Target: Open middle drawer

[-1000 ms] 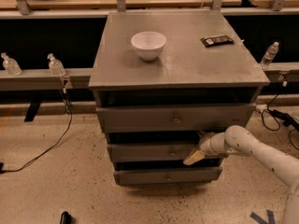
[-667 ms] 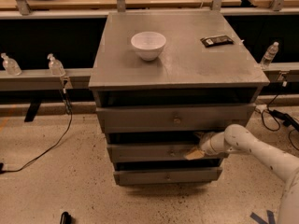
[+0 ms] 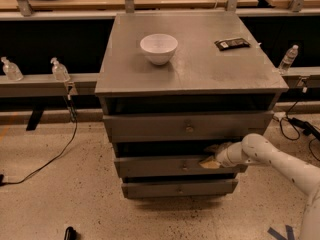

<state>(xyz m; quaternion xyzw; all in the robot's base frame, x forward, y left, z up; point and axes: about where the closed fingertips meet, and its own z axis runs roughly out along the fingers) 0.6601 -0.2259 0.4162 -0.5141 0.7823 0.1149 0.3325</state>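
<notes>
Cabinet (image 3: 190, 79) in grey paint is standing on the speckled floor (image 3: 45, 204), and three drawers are sitting in it, one under the other. The top drawer (image 3: 150, 127) is showing the tallest and widest front. The bottom drawer (image 3: 177, 188) is showing the narrowest one.

The middle drawer (image 3: 150, 167) is lying between these two, with its small round knob (image 3: 184, 167) at the centre of the long flat front. A dark gap is showing above this front.

The white arm (image 3: 280, 163) is reaching in from the right side, low and nearly level. The end effector (image 3: 209, 156) is resting at the top edge of the middle drawer's front, to the right of the knob and near the right end of the front. It is touching the front or lying very close to it. The end effector is partly open, but I cannot tell if it is gripping the edge.

On the flat top of the cabinet a white bowl (image 3: 159, 48) is standing upright, left of the middle. A flat black object (image 3: 232, 44) is lying well apart from it, near the back right corner.

Behind the cabinet, two clear bottles (image 3: 11, 69) are standing on a low rail at the left, and one more bottle (image 3: 288, 58) is standing at the right. A black cable (image 3: 47, 160) is running across the floor on the left.
</notes>
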